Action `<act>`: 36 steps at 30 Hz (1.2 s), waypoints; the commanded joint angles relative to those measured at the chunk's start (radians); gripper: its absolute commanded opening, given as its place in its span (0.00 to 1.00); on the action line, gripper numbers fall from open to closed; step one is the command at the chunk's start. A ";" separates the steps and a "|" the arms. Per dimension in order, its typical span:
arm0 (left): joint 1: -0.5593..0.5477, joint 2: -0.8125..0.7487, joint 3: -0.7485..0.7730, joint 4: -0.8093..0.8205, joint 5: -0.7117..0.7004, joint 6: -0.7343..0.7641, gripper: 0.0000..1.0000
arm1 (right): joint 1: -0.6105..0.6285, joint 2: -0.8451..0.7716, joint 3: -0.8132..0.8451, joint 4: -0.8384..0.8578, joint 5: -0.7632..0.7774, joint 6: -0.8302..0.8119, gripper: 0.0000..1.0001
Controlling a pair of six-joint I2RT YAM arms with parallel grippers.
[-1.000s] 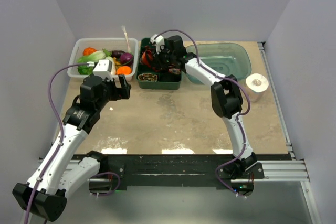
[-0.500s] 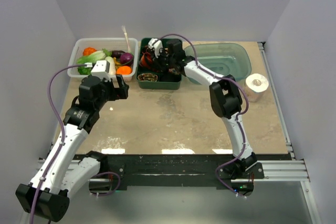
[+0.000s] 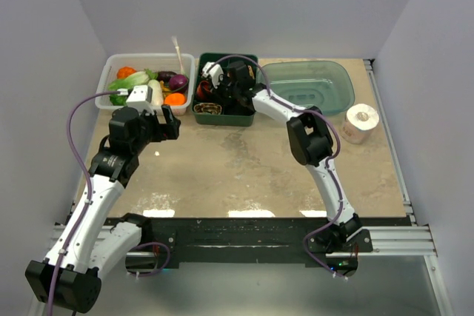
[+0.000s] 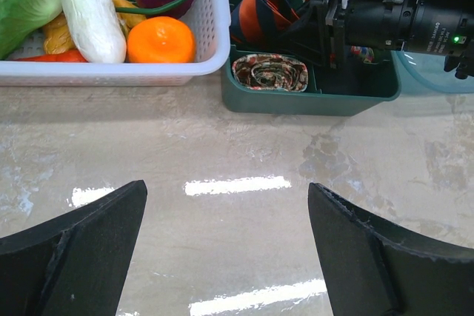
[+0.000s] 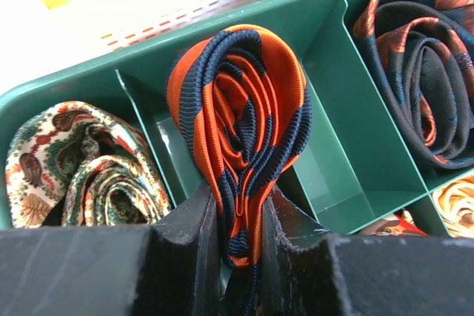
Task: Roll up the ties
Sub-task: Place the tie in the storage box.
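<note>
Green divider tray [image 4: 311, 101]: cells narrow, so coil may catch a wall going in.
L gripper [image 4: 226, 249]: jaws wide apart over table [image 4: 237, 153], holds nothing.
R gripper [image 5: 238, 234]: clamped on rolled orange-striped tie [image 5: 237, 123], above a vacant cell. Pinch is low, so roll may unwind on release.

A coiled orange-and-navy striped tie [image 5: 237, 123] stands upright over the green tray [image 5: 337, 168], its lower end pinched by the right gripper [image 5: 237, 238], between a cream paisley coil [image 5: 81, 168] and a dark navy coil [image 5: 422, 72].
</note>
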 commanded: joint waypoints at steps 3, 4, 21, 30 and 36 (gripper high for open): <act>0.009 -0.006 -0.009 0.045 0.038 0.016 0.95 | 0.009 0.005 0.053 -0.028 0.138 -0.060 0.04; 0.009 -0.006 -0.007 0.045 0.038 0.015 0.95 | 0.010 0.006 0.059 -0.030 0.153 -0.070 0.04; 0.011 -0.009 -0.012 0.045 0.039 0.013 0.95 | 0.075 0.043 0.126 -0.180 0.189 -0.227 0.33; 0.009 -0.008 -0.013 0.045 0.042 0.010 0.95 | 0.073 -0.037 0.099 -0.170 0.178 -0.190 0.70; 0.011 -0.009 -0.013 0.044 0.044 0.012 0.95 | 0.075 -0.089 0.087 -0.119 0.181 -0.136 0.74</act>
